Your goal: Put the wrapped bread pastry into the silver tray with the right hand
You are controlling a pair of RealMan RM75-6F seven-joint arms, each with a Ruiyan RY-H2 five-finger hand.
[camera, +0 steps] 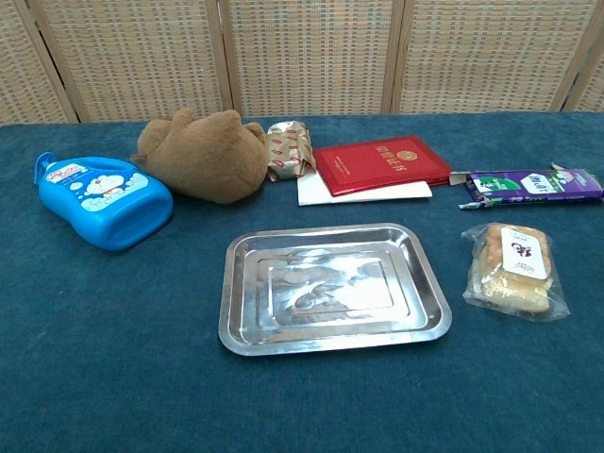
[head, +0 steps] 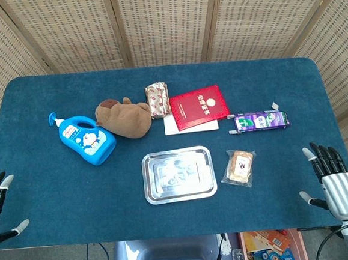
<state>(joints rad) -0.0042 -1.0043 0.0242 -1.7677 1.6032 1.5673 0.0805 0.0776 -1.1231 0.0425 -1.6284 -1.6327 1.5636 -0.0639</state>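
Clear-wrapped bread pastry (camera: 512,271), beside shiny silver metal tray (camera: 332,288): likely light, soft, crinkly film slippery; grasp across middle. Right hand (head: 335,180): empty, fingers spread wide.

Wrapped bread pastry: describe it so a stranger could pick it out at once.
Find the silver tray near the front middle of the blue table. Just to its right lies the wrapped bread pastry. It is the only golden-brown bun in clear plastic, unlike the purple carton behind it.
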